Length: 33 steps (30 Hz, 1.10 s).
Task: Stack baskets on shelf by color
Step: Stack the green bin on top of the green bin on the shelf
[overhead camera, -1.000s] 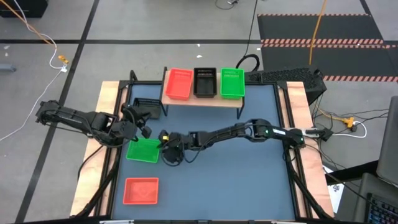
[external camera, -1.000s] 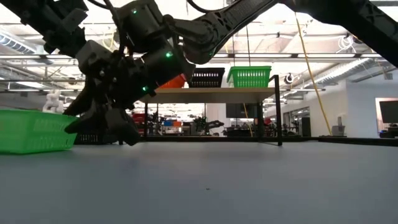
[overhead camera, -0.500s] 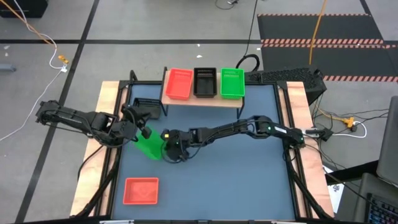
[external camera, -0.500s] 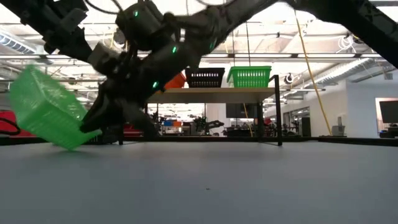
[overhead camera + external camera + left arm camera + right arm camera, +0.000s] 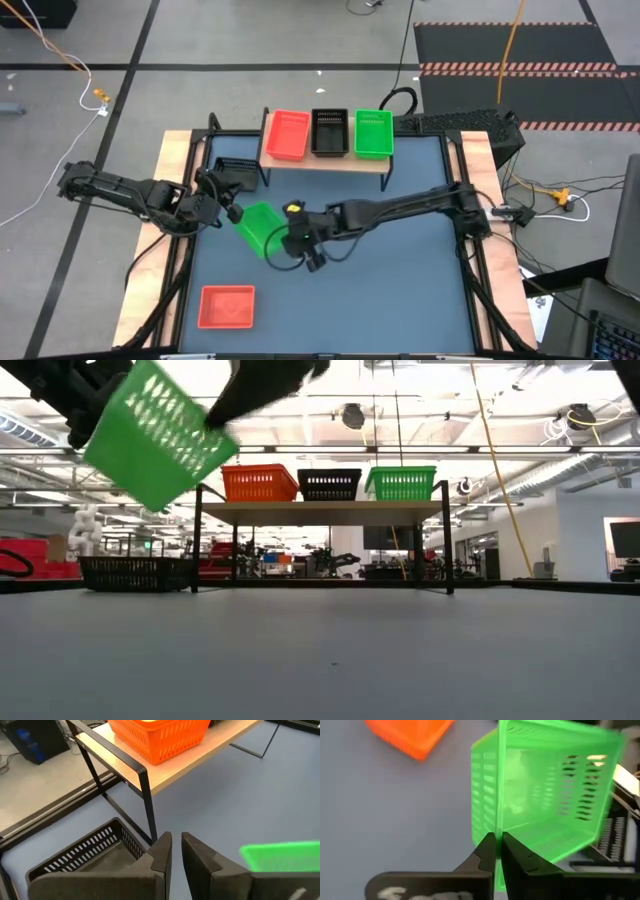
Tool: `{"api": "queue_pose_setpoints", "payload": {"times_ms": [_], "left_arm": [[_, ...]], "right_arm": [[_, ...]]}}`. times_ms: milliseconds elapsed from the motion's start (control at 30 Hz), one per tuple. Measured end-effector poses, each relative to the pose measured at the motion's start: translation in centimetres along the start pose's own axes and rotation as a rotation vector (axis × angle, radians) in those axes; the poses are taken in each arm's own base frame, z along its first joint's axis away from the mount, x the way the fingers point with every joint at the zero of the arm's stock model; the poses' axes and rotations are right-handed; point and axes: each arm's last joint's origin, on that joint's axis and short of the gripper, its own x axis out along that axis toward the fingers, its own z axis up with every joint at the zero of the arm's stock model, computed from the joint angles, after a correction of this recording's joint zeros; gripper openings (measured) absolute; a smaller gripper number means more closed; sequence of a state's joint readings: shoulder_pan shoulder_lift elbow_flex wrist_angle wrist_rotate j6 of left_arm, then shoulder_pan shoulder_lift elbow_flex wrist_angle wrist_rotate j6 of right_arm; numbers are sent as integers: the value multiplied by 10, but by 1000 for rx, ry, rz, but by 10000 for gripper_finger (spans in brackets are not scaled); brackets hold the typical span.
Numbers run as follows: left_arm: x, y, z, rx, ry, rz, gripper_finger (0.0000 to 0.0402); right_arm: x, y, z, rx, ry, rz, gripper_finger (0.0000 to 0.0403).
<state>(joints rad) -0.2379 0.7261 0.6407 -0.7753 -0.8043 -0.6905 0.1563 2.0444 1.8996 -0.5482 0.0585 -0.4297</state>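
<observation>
While a red basket lies alone on the near part of the table, the right gripper holds a green basket by its rim above the table, tilted, with the fingers closed tight on the wall. Just beside it, the left gripper waits with fingers nearly together, holding nothing. Farther, a black basket sits on the table beside the shelf. On the shelf stand red, black and green baskets in a row.
</observation>
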Motion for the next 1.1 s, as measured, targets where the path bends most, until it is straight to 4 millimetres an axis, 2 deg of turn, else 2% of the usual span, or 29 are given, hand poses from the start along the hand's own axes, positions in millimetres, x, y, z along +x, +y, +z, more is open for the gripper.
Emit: {"api": "queue_pose_setpoints", "payload": {"times_ms": [133, 267, 400, 567, 733, 967, 1100], "left_arm": [[0, 0, 0, -1, 1, -1, 47], [0, 0, 0, 0, 2, 0, 47], [0, 0, 0, 2, 5, 2, 47], [0, 0, -1, -6, 5, 2, 47], [0, 1, -1, -2, 8, 5, 47], [0, 3, -3, 12, 25, 20, 47], [0, 3, -3, 11, 25, 19, 47]], "right_arm": [[-42, -2, 9, 90, -21, 4, 5], [-67, -1, 12, 128, -28, 14, 5], [-76, 4, 14, 111, -40, 71, 5], [-77, 8, 14, 100, -62, 182, 5], [-86, 6, 15, 102, -84, 194, 5], [-135, -2, 17, 140, -138, 150, 5], [-175, -6, 11, 180, -108, 17, 5]]}}
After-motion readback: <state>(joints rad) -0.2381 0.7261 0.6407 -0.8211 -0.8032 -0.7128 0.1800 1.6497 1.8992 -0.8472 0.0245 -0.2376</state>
